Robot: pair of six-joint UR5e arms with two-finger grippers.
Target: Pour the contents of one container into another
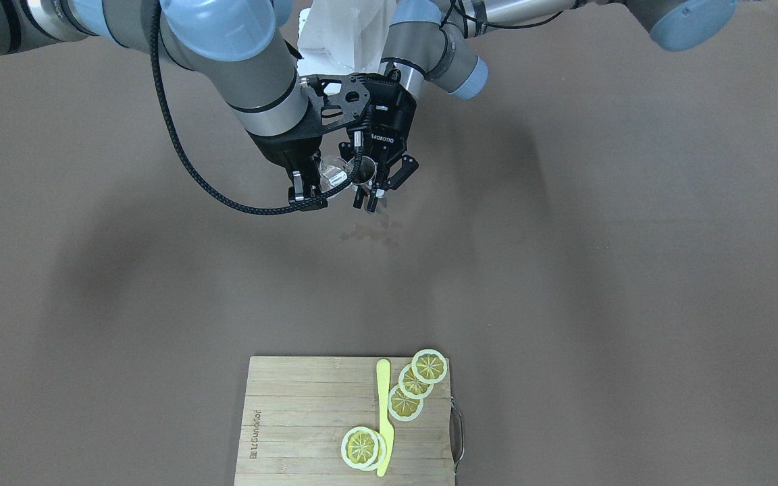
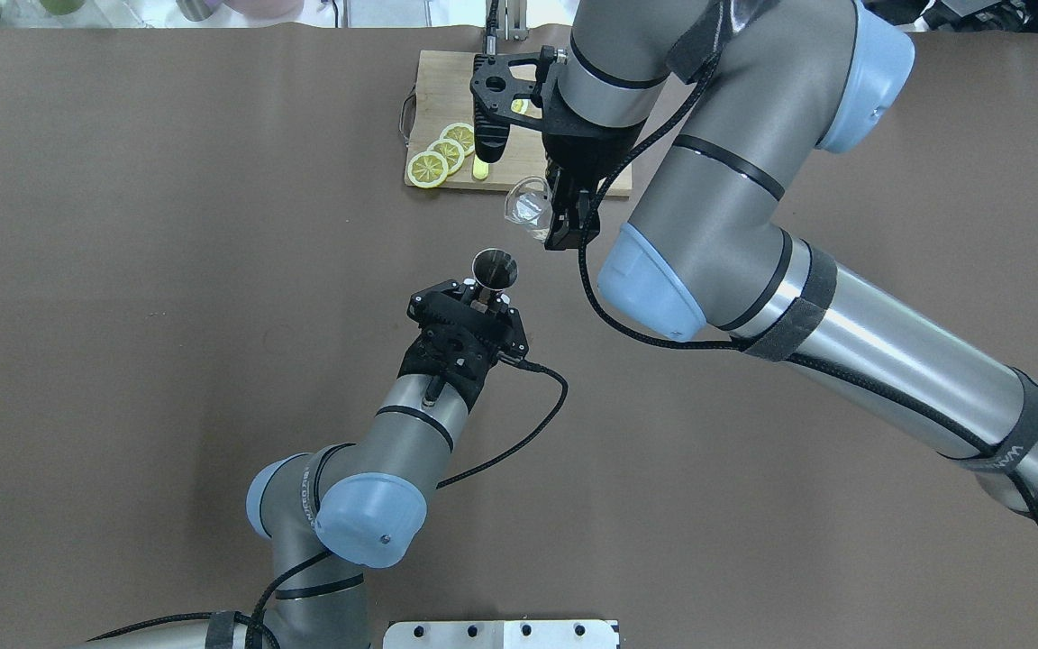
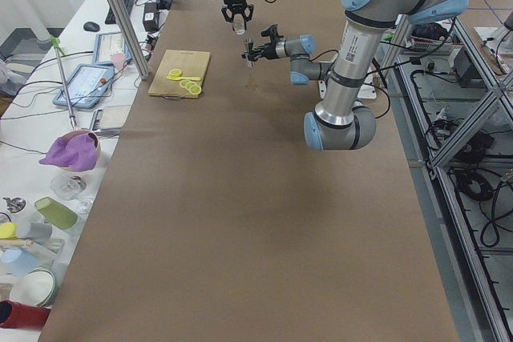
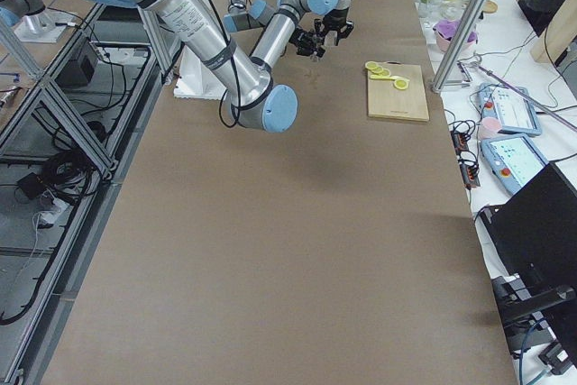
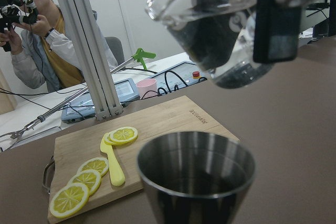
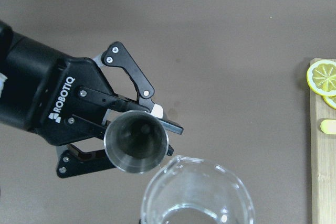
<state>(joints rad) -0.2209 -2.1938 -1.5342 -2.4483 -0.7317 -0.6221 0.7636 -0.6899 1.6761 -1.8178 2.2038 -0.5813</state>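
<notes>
The steel jigger [image 2: 494,269] is held upright above the table, with my left gripper [image 2: 483,293] shut on its narrow waist. In the front view the jigger [image 1: 362,171] sits between the left gripper's black fingers [image 1: 360,196]. Just beyond and above it the clear glass [image 2: 526,200] is tilted, its mouth turned toward the jigger, and my right gripper [image 2: 559,214] is shut on its side. The right wrist view looks down on the glass rim [image 6: 197,192] close beside the jigger's open cup [image 6: 136,142]. From the left wrist the glass [image 5: 210,19] hangs above the jigger [image 5: 197,177]. Whether liquid flows I cannot tell.
A wooden cutting board [image 1: 294,418] with several lemon slices [image 1: 406,398] and a yellow knife [image 1: 383,412] lies at the table's far side, seen too as the board [image 2: 438,81]. A small wet stain [image 1: 369,234] marks the brown table under the grippers.
</notes>
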